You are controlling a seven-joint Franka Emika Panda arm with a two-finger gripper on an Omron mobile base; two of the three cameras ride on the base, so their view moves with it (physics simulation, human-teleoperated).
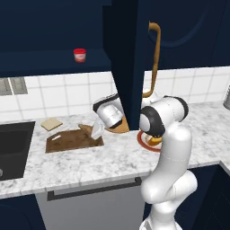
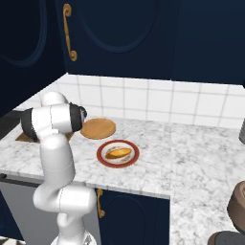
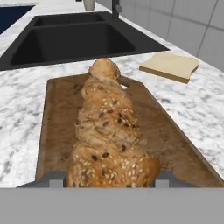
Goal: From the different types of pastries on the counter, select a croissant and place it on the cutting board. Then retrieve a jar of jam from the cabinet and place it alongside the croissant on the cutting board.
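Note:
The croissant (image 3: pixel 109 140), golden-brown with dark speckles, runs lengthwise over the dark wooden cutting board (image 3: pixel 57 127). My gripper (image 3: pixel 109 178) is shut on its near end, one fingertip on each side. From the left base view the gripper (image 1: pixel 96 131) angles down at the right end of the cutting board (image 1: pixel 67 141), with the croissant (image 1: pixel 84 129) sticking out to its left. I cannot tell if the croissant rests on the board or hangs just above it. The jar of jam (image 1: pixel 79 55), with its red lid, stands on a shelf in the open navy cabinet (image 1: pixel 54 40).
The open cabinet door (image 1: pixel 128 58) with its orange-brown handle (image 1: pixel 156 58) hangs above my arm. A tan bread slice (image 3: pixel 169 66) lies behind the board, and the black sink (image 3: pixel 74 37) is to its left. An orange pastry (image 2: pixel 118 153) sits on a red-rimmed plate (image 2: pixel 103 160), beside a round tan plate (image 2: pixel 98 128).

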